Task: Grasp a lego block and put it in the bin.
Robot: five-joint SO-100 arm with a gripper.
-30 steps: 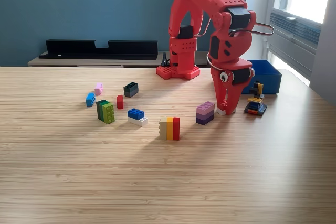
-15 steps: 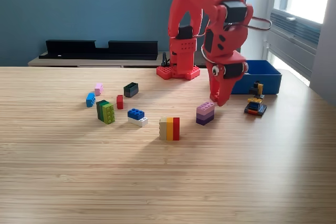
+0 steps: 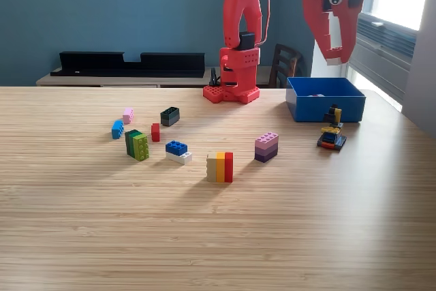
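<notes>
One exterior view only, set off the arm at the worktop's (image 3: 218, 236) near edge. Placed slightly above worktop height, facing level across it toward the far edge and the blue wall (image 3: 102, 11) behind. Far enough back to take in nearly the full width, with the arm's base (image 3: 231, 92) at the far edge. Upper arm cut off by the top of the frame.

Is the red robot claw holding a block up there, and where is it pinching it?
Yes, it looks so: the red gripper, high over the blue plastic bin, pinches a small white block at its fingertips. Which part it grips is hidden.
</notes>
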